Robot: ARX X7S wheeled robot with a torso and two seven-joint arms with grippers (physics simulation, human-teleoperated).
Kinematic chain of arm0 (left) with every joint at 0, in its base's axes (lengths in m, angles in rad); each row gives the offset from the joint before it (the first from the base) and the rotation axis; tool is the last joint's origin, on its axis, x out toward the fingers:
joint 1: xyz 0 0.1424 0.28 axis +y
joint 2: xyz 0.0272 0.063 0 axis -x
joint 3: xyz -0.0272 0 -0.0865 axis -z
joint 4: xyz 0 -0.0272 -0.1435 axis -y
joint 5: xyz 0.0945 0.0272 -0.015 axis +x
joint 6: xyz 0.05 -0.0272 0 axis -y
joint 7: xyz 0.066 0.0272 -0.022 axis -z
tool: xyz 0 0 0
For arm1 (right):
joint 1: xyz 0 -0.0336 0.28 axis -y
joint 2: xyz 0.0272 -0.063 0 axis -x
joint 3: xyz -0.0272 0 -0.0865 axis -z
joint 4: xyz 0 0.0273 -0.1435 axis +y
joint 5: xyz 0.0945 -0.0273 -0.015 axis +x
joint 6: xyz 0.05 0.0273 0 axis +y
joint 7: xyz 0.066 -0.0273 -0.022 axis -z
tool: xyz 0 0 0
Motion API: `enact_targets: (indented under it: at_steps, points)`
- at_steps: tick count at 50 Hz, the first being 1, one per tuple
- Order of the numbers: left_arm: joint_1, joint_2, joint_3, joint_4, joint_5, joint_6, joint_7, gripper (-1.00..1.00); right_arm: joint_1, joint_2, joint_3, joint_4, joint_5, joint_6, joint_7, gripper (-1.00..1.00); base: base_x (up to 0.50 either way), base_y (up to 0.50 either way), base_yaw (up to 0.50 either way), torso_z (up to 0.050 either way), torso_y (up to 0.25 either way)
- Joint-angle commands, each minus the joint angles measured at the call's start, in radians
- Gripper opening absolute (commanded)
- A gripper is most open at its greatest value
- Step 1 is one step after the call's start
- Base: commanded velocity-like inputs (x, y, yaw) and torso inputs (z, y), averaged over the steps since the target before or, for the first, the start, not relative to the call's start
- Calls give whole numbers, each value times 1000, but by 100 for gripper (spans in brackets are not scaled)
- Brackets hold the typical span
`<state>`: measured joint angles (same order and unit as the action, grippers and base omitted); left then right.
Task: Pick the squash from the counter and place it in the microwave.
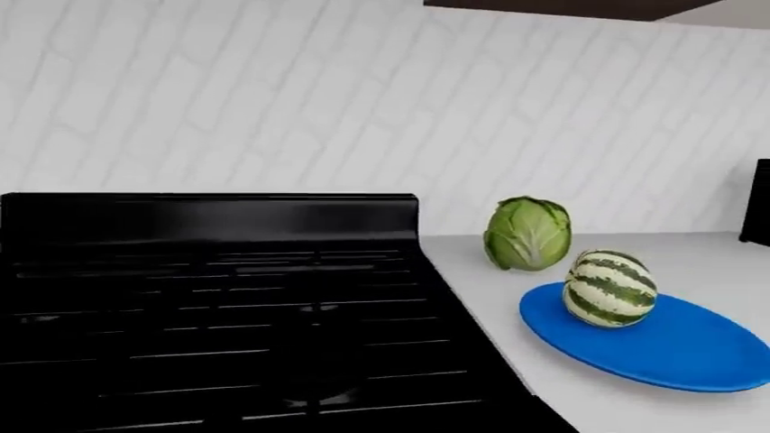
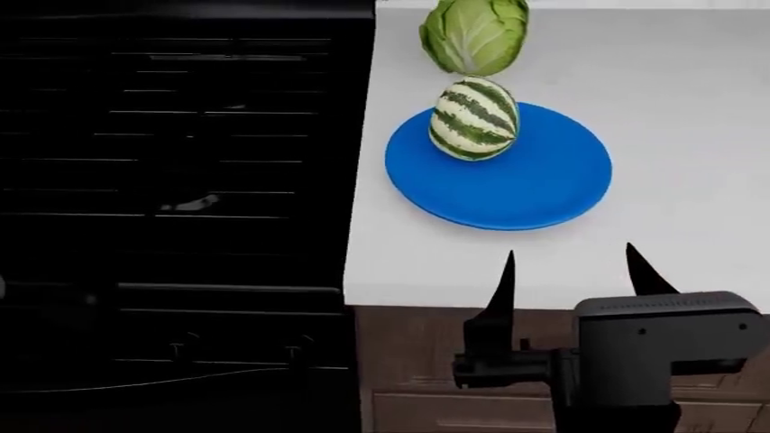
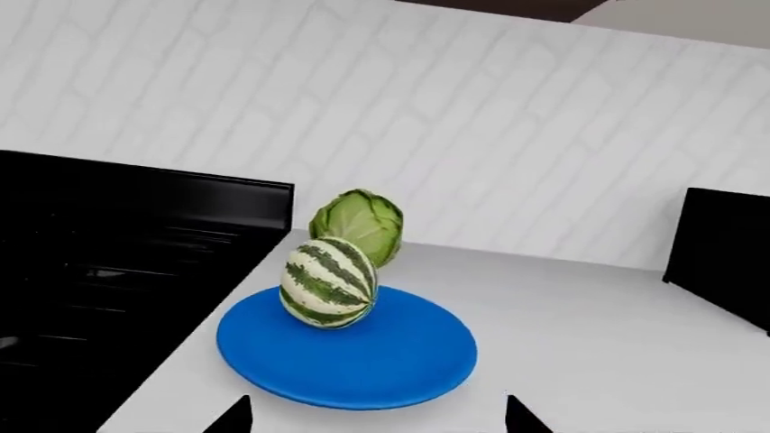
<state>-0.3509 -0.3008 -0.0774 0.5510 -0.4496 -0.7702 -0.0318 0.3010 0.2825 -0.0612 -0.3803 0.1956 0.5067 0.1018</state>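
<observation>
Only the wrist views show the tiled wall (image 1: 241,90). The white surface (image 2: 673,108) carries a blue plate (image 2: 517,180). The squash (image 2: 474,119) stands on the plate's far edge, stripes upright. Right gripper (image 2: 565,271) gapes wide; the left is unseen.

- The right gripper (image 2: 568,267) hovers at the near edge of the counter (image 2: 698,108), fingers spread, with bare white surface between it and the blue plate (image 2: 529,185).
- The squash (image 2: 474,119) sits on the plate's far-left part; open plate lies in front of it and to its right.
- A cabbage (image 2: 474,34) stands just behind the squash, crowding its far side.
- The black stove (image 2: 180,180) borders the counter on the left, near the plate's rim.
- A tiled wall (image 3: 481,117) closes off the back.
</observation>
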Motion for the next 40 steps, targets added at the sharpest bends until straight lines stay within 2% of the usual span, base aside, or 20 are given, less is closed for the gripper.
enact_targets:
  at_steps: [1,40]
  points:
    - [-10,26,-6,-43,24,34,19,100,-2,-13,36,-2,-2,-7,-24,100,0,-500,0,0,0]
    - [13,20,5,-87,26,91,19,100,-2,-4,2,9,-1,-10,-7,100,0,-500,0,0,0]
